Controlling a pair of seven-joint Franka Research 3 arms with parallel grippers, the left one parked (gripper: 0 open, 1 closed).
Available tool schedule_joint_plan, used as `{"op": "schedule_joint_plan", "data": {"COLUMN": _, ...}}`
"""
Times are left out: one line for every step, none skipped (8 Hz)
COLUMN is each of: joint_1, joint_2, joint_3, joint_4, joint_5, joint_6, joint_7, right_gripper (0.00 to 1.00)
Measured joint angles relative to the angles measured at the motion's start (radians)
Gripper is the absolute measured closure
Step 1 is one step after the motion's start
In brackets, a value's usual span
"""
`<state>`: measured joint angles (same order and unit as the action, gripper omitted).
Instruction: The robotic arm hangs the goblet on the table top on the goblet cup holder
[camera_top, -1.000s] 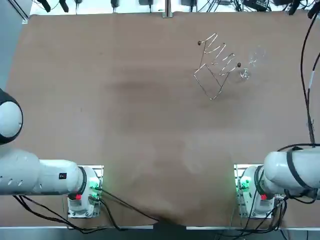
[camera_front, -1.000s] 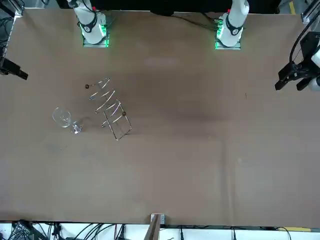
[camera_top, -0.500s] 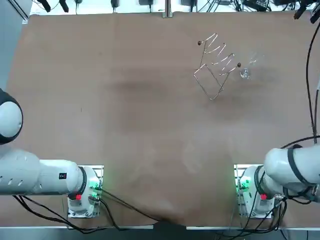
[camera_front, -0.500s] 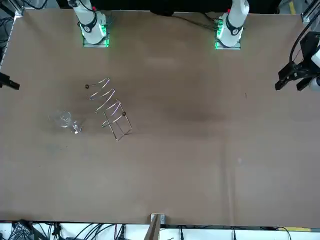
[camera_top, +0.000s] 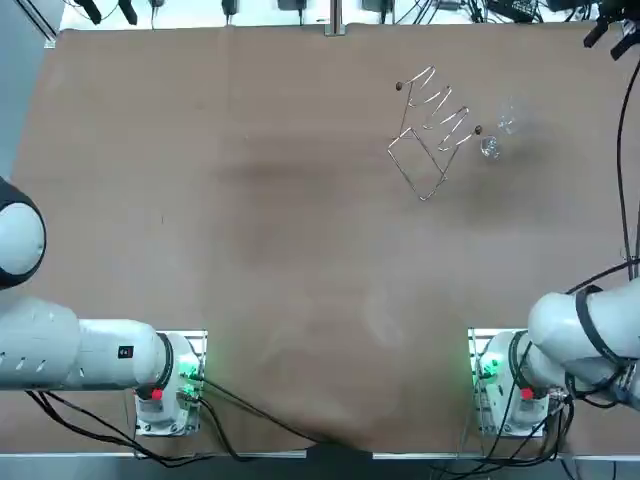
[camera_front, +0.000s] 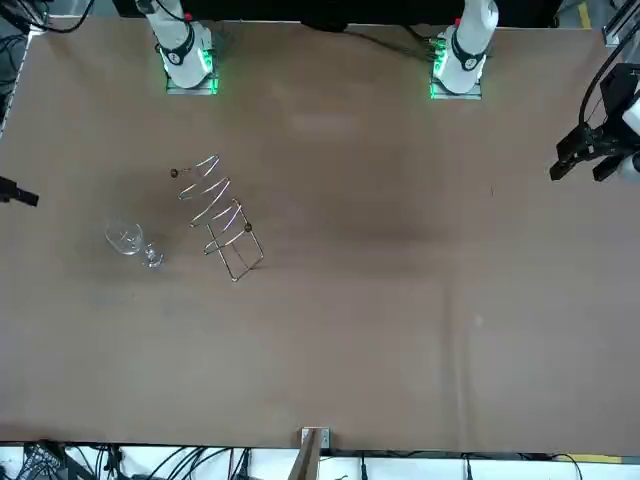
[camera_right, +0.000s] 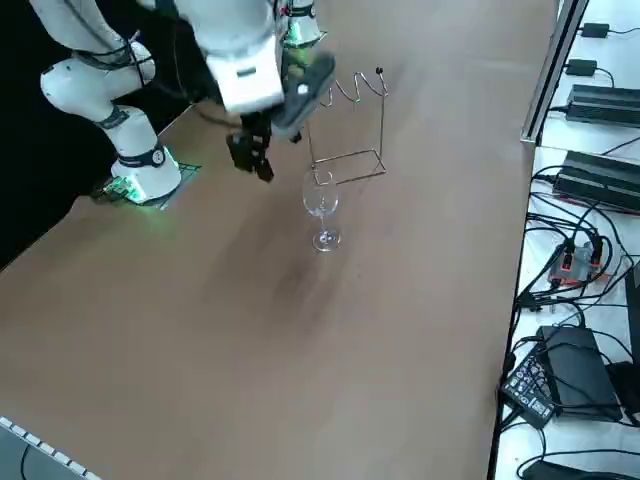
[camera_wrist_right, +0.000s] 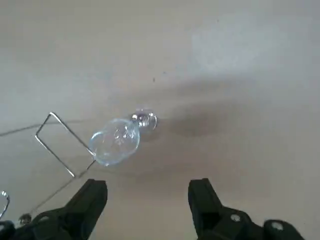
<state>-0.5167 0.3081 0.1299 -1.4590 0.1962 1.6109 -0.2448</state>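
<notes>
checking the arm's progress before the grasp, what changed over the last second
The right gripper moved farther out from its base, along the table's right side toward the goblet. It is open and has taken hold of nothing. The goblet stands upright beside the wire goblet holder, and neither has shifted.

Clear glass goblet (camera_wrist_right: 115, 140), metal-wire holder (camera_top: 426, 130), matt brown table (camera_right: 300, 330), matt black pincer (camera_wrist_right: 147, 187).

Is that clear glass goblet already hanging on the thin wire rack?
No, the clear glass goblet stands upright on the brown table beside the thin wire rack, and the open right gripper hovers apart from it.
</notes>
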Motion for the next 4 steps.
{"op": "schedule_joint_plan", "data": {"joint_1": -0.021, "joint_2": 0.033, "joint_3": 0.0, "joint_4": -0.007, "joint_5": 0.031, "joint_6": 0.035, "joint_7": -0.037, "right_gripper": 0.0}}
{"op": "schedule_joint_plan", "data": {"joint_1": -0.042, "joint_2": 0.071, "joint_3": 0.0, "joint_4": -0.019, "joint_5": 0.072, "joint_6": 0.075, "joint_7": -0.08, "right_gripper": 0.0}}
{"op": "schedule_joint_plan", "data": {"joint_1": -0.062, "joint_2": 0.111, "joint_3": -0.001, "joint_4": -0.034, "joint_5": 0.12, "joint_6": 0.113, "joint_7": -0.124, "right_gripper": 0.0}}
{"op": "schedule_joint_plan", "data": {"joint_1": -0.078, "joint_2": 0.148, "joint_3": -0.001, "joint_4": -0.052, "joint_5": 0.169, "joint_6": 0.152, "joint_7": -0.159, "right_gripper": 0.0}}
